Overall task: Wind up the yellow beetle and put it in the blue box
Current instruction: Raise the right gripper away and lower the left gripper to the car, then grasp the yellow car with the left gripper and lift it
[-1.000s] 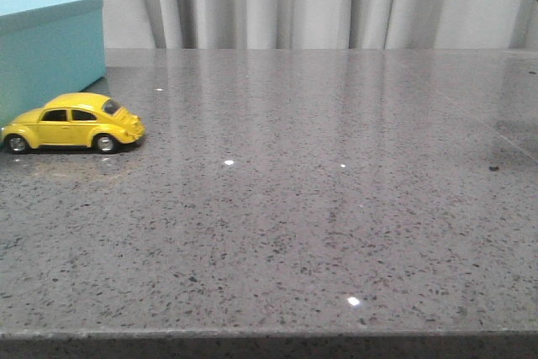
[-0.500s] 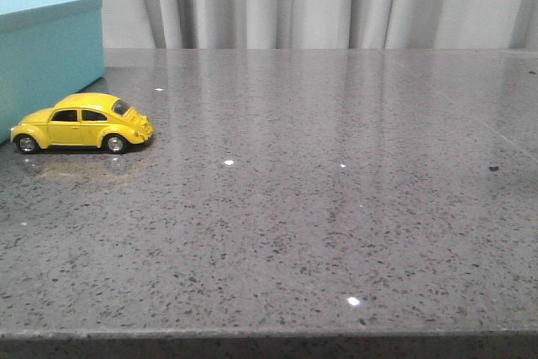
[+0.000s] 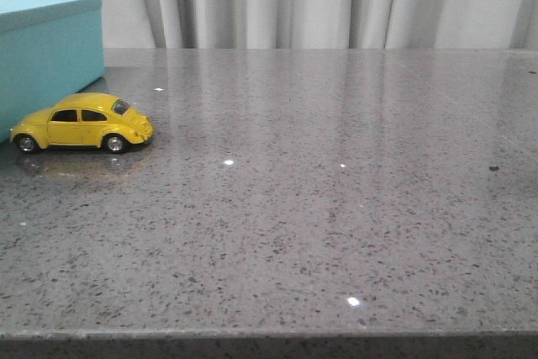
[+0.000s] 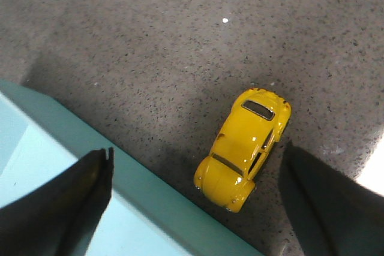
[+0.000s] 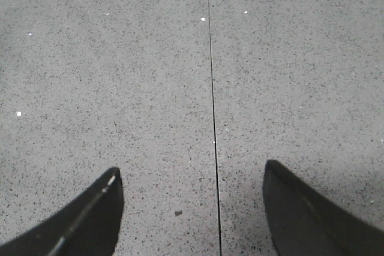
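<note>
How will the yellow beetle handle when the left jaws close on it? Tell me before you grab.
The yellow beetle stands on four wheels on smooth table, so a nudge will probably roll it. Its glossy, rounded body may slip between the jaws. It looks small and rigid, so likely light.

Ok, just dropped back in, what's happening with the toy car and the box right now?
Nothing is being held. The small glossy yellow beetle car sits on its wheels on the grey speckled stone table, just beside the large light turquoise-blue box. The left gripper hangs open above the car and the box edge, touching neither. The right gripper is open over bare tabletop. The car is not yet in the box.
</note>
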Robot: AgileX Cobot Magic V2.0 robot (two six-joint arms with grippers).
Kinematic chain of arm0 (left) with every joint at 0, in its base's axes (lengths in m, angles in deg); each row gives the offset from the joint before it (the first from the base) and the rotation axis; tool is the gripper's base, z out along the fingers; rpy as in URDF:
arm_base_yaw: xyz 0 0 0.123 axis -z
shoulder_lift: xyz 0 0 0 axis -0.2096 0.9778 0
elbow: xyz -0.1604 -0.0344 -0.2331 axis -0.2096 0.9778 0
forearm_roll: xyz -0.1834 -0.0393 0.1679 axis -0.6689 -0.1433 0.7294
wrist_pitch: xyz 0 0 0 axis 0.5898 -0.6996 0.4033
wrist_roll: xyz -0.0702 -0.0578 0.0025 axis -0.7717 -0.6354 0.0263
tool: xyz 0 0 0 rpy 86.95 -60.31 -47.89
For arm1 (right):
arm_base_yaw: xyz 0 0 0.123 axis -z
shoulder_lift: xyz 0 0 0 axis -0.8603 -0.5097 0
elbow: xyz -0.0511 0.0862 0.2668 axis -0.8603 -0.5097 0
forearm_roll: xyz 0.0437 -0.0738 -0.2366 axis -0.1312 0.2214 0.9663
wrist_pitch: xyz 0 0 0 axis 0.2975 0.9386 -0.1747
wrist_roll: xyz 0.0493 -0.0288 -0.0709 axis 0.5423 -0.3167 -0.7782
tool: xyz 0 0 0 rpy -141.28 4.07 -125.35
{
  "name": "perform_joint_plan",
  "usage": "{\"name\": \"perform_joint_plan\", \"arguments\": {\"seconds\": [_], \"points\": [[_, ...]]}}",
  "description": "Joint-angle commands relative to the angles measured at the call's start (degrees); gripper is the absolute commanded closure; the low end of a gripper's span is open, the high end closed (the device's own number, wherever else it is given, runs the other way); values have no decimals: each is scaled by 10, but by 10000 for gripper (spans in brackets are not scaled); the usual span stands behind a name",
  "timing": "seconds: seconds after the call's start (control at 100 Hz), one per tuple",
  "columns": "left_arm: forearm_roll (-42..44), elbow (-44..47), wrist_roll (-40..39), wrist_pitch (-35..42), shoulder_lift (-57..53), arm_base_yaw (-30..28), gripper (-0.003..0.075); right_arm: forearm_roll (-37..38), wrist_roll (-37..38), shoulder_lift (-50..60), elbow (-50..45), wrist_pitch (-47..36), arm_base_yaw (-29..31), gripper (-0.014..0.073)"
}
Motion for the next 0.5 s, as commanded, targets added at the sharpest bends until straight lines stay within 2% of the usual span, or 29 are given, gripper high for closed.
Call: {"name": "perform_joint_plan", "arguments": {"seconds": [0.0, 0.24, 0.49], "points": [[1, -40, 34, 1, 20, 16, 167, 9, -6, 7, 14, -39, -2, 99], [58, -51, 45, -38, 92, 40, 167, 9, -6, 7, 14, -38, -2, 99], [58, -51, 46, -41, 134, 41, 167, 9, -16, 7, 14, -38, -2, 99]]}}
